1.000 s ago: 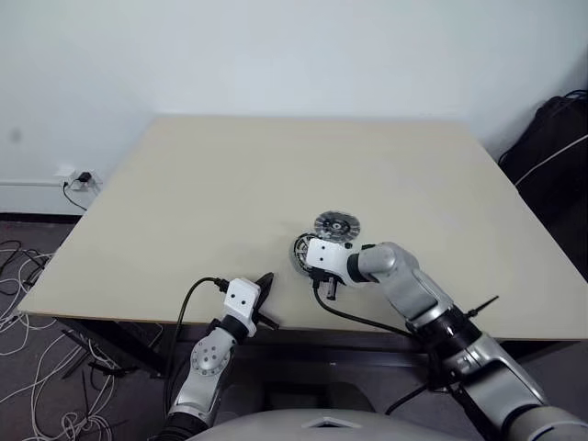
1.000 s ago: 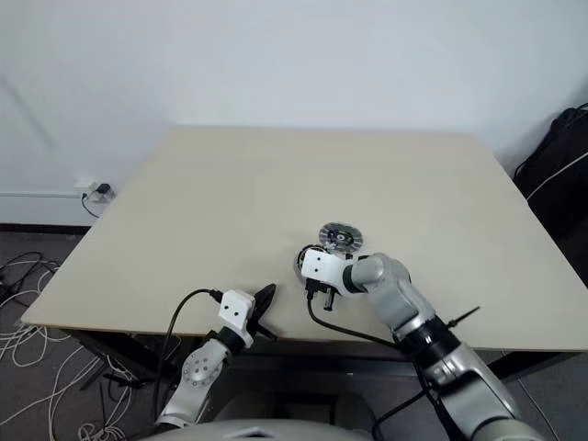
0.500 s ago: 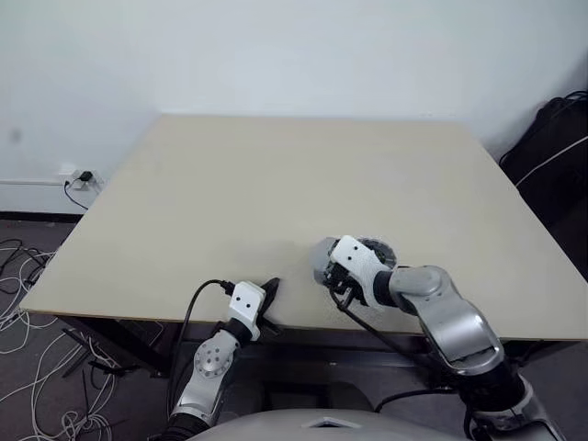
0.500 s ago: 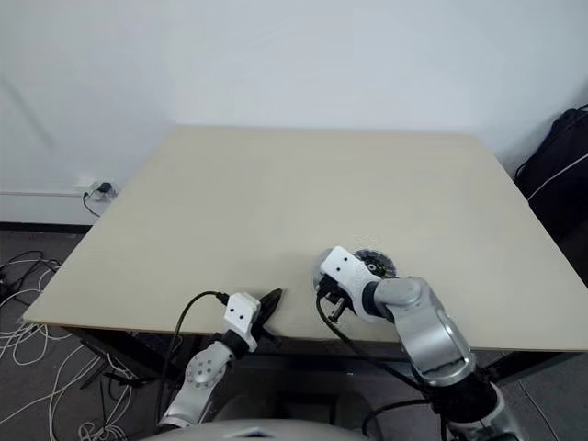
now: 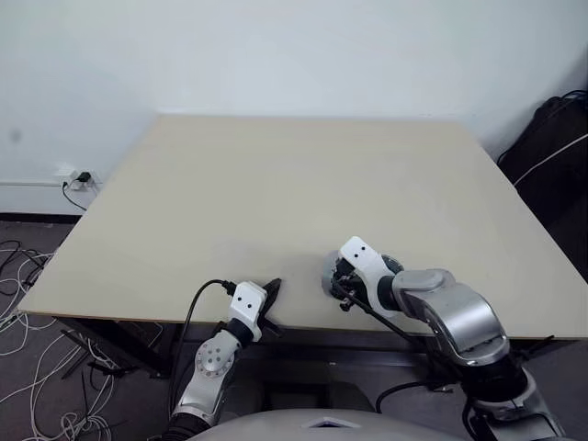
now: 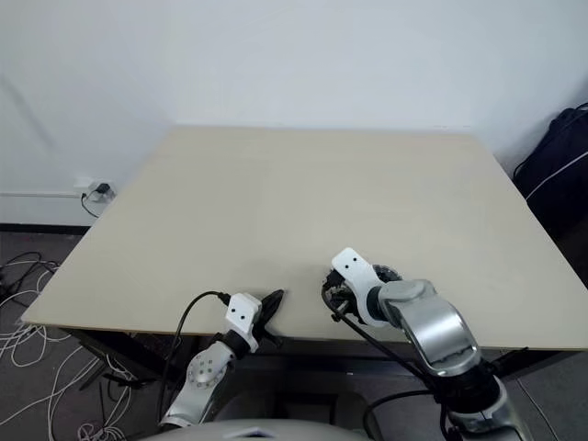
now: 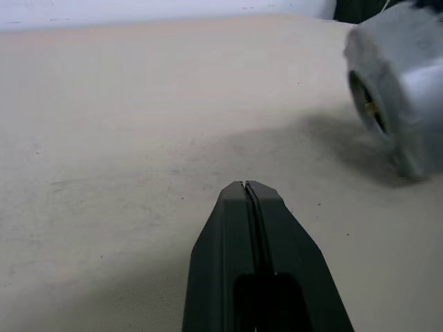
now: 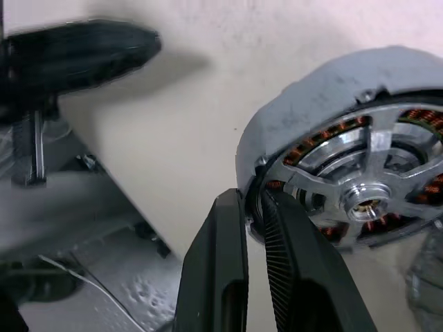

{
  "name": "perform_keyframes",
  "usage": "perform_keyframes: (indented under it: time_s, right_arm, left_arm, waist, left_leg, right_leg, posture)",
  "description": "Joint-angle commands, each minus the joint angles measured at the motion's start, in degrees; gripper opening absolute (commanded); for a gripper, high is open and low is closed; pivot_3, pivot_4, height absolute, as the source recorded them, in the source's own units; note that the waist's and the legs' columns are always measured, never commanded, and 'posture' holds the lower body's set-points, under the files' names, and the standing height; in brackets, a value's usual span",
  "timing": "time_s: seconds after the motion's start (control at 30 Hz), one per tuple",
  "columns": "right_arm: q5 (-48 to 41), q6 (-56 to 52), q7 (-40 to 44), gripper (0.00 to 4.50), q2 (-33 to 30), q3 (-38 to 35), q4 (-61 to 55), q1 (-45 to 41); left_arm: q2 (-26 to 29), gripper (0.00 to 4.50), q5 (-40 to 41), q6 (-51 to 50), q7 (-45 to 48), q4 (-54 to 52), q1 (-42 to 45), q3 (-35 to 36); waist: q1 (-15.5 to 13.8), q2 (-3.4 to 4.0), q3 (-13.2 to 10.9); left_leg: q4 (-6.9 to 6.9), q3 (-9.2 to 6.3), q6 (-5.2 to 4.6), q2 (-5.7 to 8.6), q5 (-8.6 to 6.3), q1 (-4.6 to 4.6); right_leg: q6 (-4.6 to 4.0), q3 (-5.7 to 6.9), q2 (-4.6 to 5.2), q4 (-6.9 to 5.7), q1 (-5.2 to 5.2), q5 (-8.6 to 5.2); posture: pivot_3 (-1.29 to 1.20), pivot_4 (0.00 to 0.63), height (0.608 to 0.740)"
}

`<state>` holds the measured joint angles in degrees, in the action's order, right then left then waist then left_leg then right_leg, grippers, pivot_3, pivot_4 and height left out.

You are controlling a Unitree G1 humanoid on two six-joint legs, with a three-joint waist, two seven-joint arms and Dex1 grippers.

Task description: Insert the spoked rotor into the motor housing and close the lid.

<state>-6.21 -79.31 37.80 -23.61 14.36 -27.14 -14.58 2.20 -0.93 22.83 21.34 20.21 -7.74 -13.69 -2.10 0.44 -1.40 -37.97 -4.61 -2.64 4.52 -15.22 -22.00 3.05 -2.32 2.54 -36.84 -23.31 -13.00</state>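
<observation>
I am pinching the rim of the round silver motor housing (image 8: 346, 187) in my right gripper (image 8: 255, 207), lifting it off the beige wooden table (image 5: 276, 184) near its front edge for assembly. Copper-brown windings are showing behind silver spokes. My left gripper (image 7: 248, 188) is idling, fingers pressed together.

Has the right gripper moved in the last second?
Yes. The right gripper, shut on the motor housing, has pulled back toward the near edge of the table and slightly rightward, with the housing.
</observation>
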Motion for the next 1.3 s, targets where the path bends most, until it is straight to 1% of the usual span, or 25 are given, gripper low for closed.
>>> perform_keyframes:
  time_s: [0.03,0.17,0.27,0.33,0.47,0.53,0.63,0.77,0.8,0.83,0.9,0.93,1.0,1.1,1.2,1.3]
  right_arm:
    - [-0.7,2.2,-3.6,0.1,2.2,-1.6,4.2,-3.2]
    - [-1.2,3.7,-7.3,0.1,6.7,-2.2,12.1,-6.1]
    - [-1.8,5.6,-10.3,0.1,11.5,-4.4,19.3,-7.8]
    - [-1.9,6.7,-11.9,0.1,13.7,-5.2,22.2,-8.4]
    - [-1.7,9.1,-14.3,0.1,16.4,-4.2,25.0,-8.7]
    - [-1.7,10.1,-15.3,0.1,17.5,-3.9,25.7,-8.6]
    - [-1.1,13.0,-17.7,0.1,19.5,-3.1,26.8,-8.1]
    - [-1.6,16.0,-19.9,0.1,22.4,-4.4,27.4,-7.7]
    - [-1.9,16.8,-20.2,0.83,23.2,-4.6,27.3,-7.6]
    - [-2.4,17.4,-20.2,1.09,23.9,-4.8,26.9,-7.6]
    - [-2.9,17.9,-20.2,1.73,24.8,-4.8,25.9,-7.6]
    - [-3.2,18.0,-20.2,2.12,25.1,-4.7,25.2,-7.6]
    - [-4.2,17.3,-19.5,2.71,25.3,-4.5,23.6,-7.7]
    - [-5.3,16.8,-18.7,2.71,24.9,-3.7,21.6,-7.7]
    - [-7.0,17.4,-17.3,2.71,24.3,-2.3,16.7,-6.5]
    - [-8.1,18.5,-16.6,2.71,23.8,-1.3,13.3,-5.2]
  left_arm:
    - [-0.3,0.0,0.8,0.5,0.4,-0.4,0.6,0.0]
    - [-0.1,0.0,0.9,0.5,0.4,-0.4,0.7,0.2]
    - [-0.1,0.0,0.9,0.6,0.2,-0.5,0.7,0.3]
    - [0.0,0.0,0.9,0.6,0.2,-0.6,0.6,0.4]
    - [0.1,0.0,1.0,0.6,0.1,-0.8,0.3,0.6]
    - [0.1,0.0,1.0,0.6,0.1,-0.8,0.3,0.7]
    - [0.2,0.0,1.0,0.5,0.1,-0.8,0.3,0.7]
    - [0.1,0.0,0.9,0.4,0.2,-0.7,0.3,0.7]
    - [0.1,0.0,0.9,0.4,0.3,-0.7,0.4,0.7]
    - [0.1,0.0,0.9,0.4,0.3,-0.6,0.4,0.7]
    - [0.2,0.0,0.9,0.4,0.5,-0.6,0.4,0.7]
    - [0.2,0.0,0.9,0.4,0.5,-0.6,0.4,0.7]
    - [0.3,0.0,0.9,0.4,0.6,-0.5,0.4,0.7]
    - [0.5,0.0,1.0,0.4,0.8,-0.4,0.5,0.8]
    - [0.6,0.0,1.0,0.4,1.0,-0.2,0.7,0.7]
    - [0.5,0.0,1.0,0.3,1.2,-0.3,0.8,0.7]
  waist:
    - [0.0,0.01,0.0]
    - [0.0,0.02,0.0]
    - [0.1,0.0,0.1]
    - [0.4,-0.02,0.2]
    - [1.2,0.0,0.3]
    - [1.6,0.02,0.3]
    - [2.2,0.04,0.3]
    - [3.0,0.06,0.3]
    - [3.0,0.08,0.3]
    - [3.0,0.12,0.3]
    - [3.0,0.19,0.2]
    - [3.0,0.2,0.2]
    - [2.9,0.2,0.2]
    - [2.8,0.2,0.2]
    - [2.7,0.2,0.2]
    - [2.8,0.2,0.2]
  left_leg:
    - [0.0,0.0,0.0,0.0,0.0,0.0]
    - [0.0,0.01,0.0,0.0,0.02,0.01]
    - [0.02,0.01,0.01,0.0,0.03,0.03]
    - [0.03,0.01,0.03,0.0,0.04,0.06]
    - [0.03,0.02,0.04,0.0,0.07,0.37]
    - [0.03,0.02,0.03,0.0,0.08,0.52]
    - [0.02,0.01,0.03,-0.01,0.18,0.54]
    - [0.03,0.0,0.06,-0.02,0.28,0.57]
    - [0.03,0.01,0.07,-0.02,0.3,0.58]
    - [0.03,0.01,0.08,-0.02,0.32,0.58]
    - [0.03,0.0,0.07,-0.02,0.34,0.57]
    - [0.05,0.0,0.07,-0.02,0.34,0.57]
    - [0.07,0.0,0.08,-0.02,0.35,0.52]
    - [0.13,0.0,0.05,0.0,0.33,0.4]
    - [0.24,0.0,0.05,0.01,0.31,0.38]
    - [0.32,0.0,0.06,0.0,0.31,0.36]
  right_leg:
    - [0.0,0.0,0.01,-0.01,0.0,0.0]
    - [-0.13,0.0,0.0,-0.02,0.0,0.09]
    - [-0.15,-0.01,-0.03,-0.02,0.0,0.1]
    - [-0.17,-0.03,-0.03,-0.04,0.01,0.12]
    - [-0.18,-0.03,-0.04,-0.04,0.34,0.14]
    - [0.02,-0.02,-0.04,-0.03,0.5,-0.05]
    - [-0.01,0.0,-0.03,-0.05,0.53,0.01]
    - [-0.04,0.0,-0.04,-0.08,0.53,0.13]
    - [0.0,0.0,-0.05,-0.08,0.52,0.17]
    - [0.1,0.01,-0.05,-0.08,0.51,0.23]
    - [0.19,0.03,-0.05,-0.07,0.5,0.28]
    - [0.22,0.04,-0.05,-0.07,0.48,0.3]
    - [0.2,0.04,-0.06,-0.05,0.44,0.28]
    - [0.01,0.01,-0.05,0.02,0.31,0.36]
    - [-0.11,-0.01,-0.03,0.04,0.23,0.38]
    - [0.11,0.0,-0.02,0.03,0.18,0.19]
  posture:
    - [0.0,0.0,0.74]
    - [0.0,0.0,0.74]
    - [0.0,0.0,0.74]
    - [0.0,0.0,0.74]
    - [0.0,0.0,0.74]
    - [0.0,0.0,0.74]
    - [0.0,0.0,0.74]
    - [0.0,0.0,0.74]
    - [0.0,0.0,0.74]
    - [0.0,0.0,0.74]
    - [0.0,0.0,0.74]
    - [0.0,0.0,0.74]
    - [0.0,0.0,0.74]
    - [0.0,0.0,0.74]
    - [0.0,0.0,0.74]
    - [0.0,0.0,0.74]
